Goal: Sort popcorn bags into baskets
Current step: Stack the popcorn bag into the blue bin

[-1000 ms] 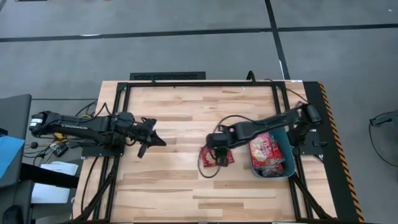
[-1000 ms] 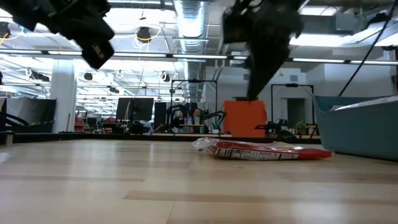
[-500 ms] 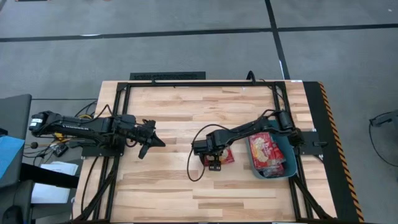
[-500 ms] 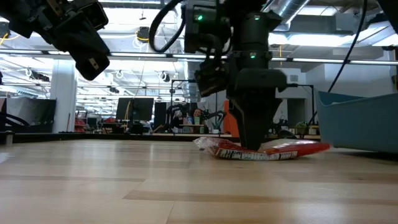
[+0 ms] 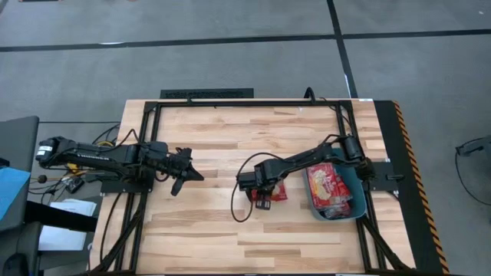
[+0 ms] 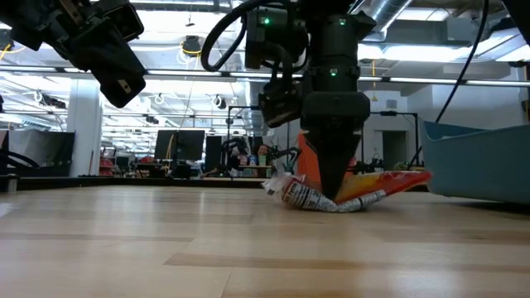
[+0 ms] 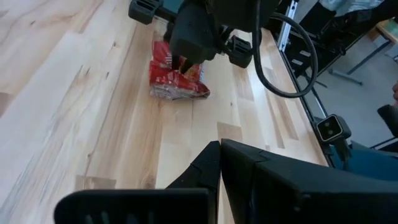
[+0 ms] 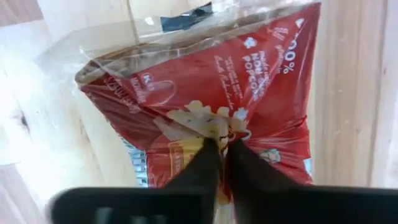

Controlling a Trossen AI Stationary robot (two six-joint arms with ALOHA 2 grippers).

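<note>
While its two dark fingers (image 8: 208, 163) press together on the middle of a red popcorn bag (image 8: 217, 106), the right gripper (image 5: 263, 197) stands low over the wooden counter (image 5: 215, 230), pinching the foil. In the low view the right gripper points straight down into the bag, whose middle is dented under the fingertips while both ends tilt up off the wood. The bag lies near the counter's centre, just beside the teal basket (image 5: 356, 186) and apart from it, on the side toward the left arm. Inside the basket several more red popcorn bags (image 5: 328, 188) lie piled flat against one another. A black cable (image 5: 239, 201) loops across the counter beside the right gripper. Well apart, over the other half of the counter, the left gripper (image 5: 182, 172) hangs above the bare wood with its fingers spread and nothing between them, pointing toward the pinched bag, which its wrist view shows farther off.
</note>
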